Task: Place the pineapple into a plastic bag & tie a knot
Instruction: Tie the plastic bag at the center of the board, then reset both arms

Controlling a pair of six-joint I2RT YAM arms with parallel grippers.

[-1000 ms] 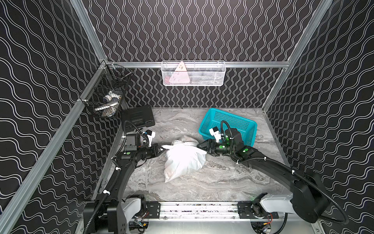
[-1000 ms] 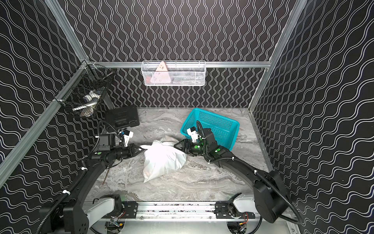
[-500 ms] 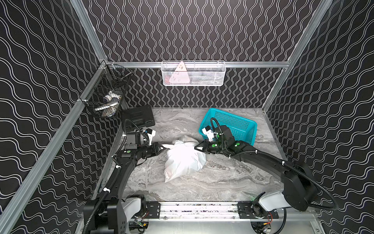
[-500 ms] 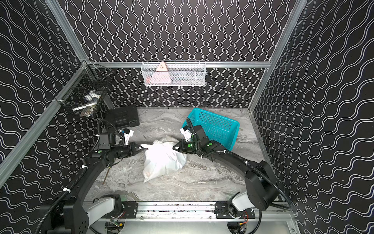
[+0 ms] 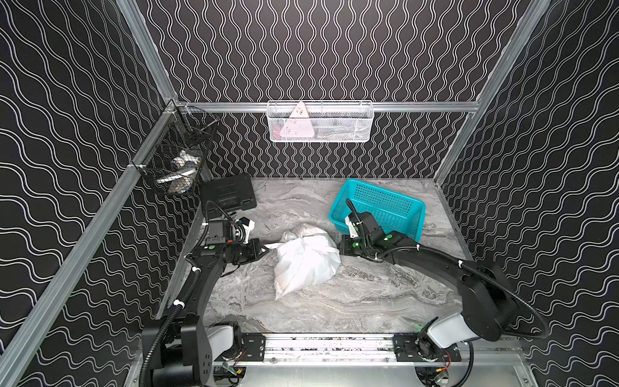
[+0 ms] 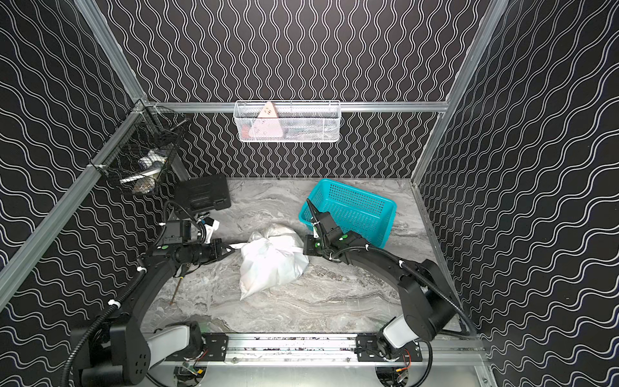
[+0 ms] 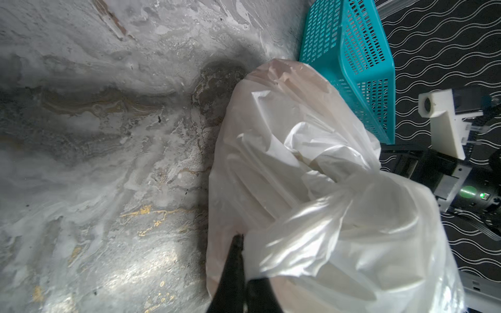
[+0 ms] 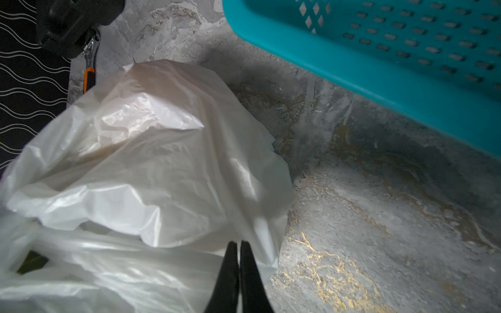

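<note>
Plastic bag (image 5: pixel 303 264) lies bulging mid-table (image 5: pixel 351 301), btwn both grippers, just beside the teal basket (image 5: pixel 385 204). Pineapple isn't visible; we judge it's inside. Handles look bunched into a knot (image 5: pixel 296 236) on top, w/ tails out each side. Left gripper (image 5: pixel 264 249) is clamped on the tail at its side. Right gripper (image 5: pixel 339 249) is closed tight at the opposite tail, tho we can't tell if film is caught. Left to do, we reckon: cinch the knot, let go.
</note>
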